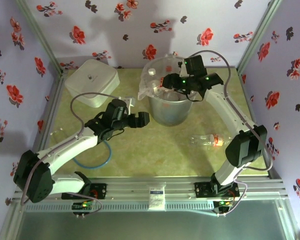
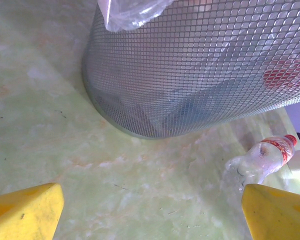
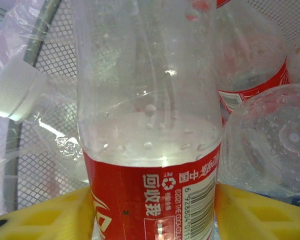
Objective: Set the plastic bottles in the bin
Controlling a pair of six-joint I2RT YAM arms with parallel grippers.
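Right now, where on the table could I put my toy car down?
The bare green table between the bin, the lying bottle and the front rail. It's crowded behind, by the white box and left claw.

Green marbled table (image 1: 155, 150) here, and the bin (image 1: 169, 114) stands upright on it, towards the far side, about mid-width. Off to the far-left corner sits a white box (image 1: 92, 80), lid on, well apart from the bin. Right of centre, one bottle (image 1: 207, 140) lies on its side on the bare top, red cap pointing right. On the near left, a blue loop (image 1: 92, 160) lies flat.
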